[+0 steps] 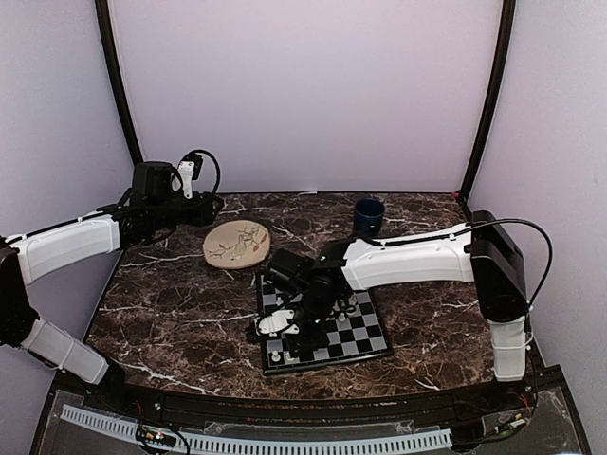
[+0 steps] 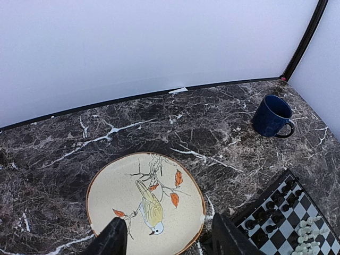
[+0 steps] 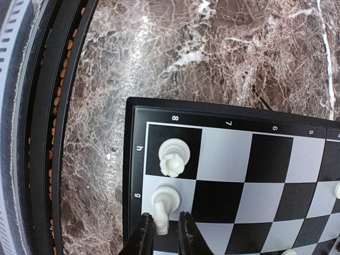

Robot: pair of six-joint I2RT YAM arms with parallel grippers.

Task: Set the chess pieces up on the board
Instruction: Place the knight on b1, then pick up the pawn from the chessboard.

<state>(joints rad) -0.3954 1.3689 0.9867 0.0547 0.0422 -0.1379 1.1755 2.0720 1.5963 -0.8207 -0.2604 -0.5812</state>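
Observation:
The board (image 1: pixel 370 341) lies at the table's middle front and also shows in the right wrist view (image 3: pixel 212 111). A cream-white rook (image 3: pixel 173 156) stands on its corner square, and a cream-white knight (image 3: pixel 164 204) stands on the square beside it. My right gripper (image 3: pixel 166 228) is low over that corner (image 1: pixel 275 327). Its fingers flank the knight's head, slightly apart, with a gap on the right side. My left gripper (image 2: pixel 170 239) is open and empty, hovering near the plate (image 2: pixel 146 199). Black pieces (image 2: pixel 268 210) and white pieces (image 2: pixel 308 234) stand on the board's far side.
The round beige plate (image 1: pixel 236 244) with a bird design lies behind and to the left of the board. A dark blue cup (image 1: pixel 369 216) stands at the back (image 2: pixel 271 115). The table's black front rail (image 3: pixel 58 133) runs close to the board's corner.

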